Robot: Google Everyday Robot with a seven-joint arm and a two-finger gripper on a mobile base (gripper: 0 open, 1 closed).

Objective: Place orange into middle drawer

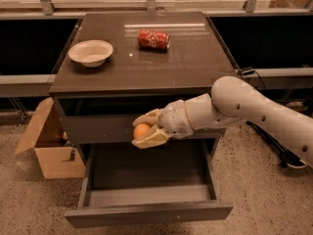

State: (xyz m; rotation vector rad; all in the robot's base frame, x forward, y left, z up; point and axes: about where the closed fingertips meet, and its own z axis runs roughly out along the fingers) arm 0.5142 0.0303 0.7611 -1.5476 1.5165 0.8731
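Observation:
My gripper (143, 130) is shut on the orange (141, 130), a small round orange fruit held between its cream fingers. It hangs in front of the shut upper drawer front, just above the back left part of the middle drawer (146, 210). That drawer is pulled out wide, dark grey, with a plain front panel and nothing visible inside. The white arm reaches in from the right.
A white bowl (91, 52) and a red soda can (153, 39) lying on its side sit on the dark cabinet top (186, 67). An open cardboard box (49, 143) stands on the floor left of the cabinet. A black metal stand leg is on the floor at right.

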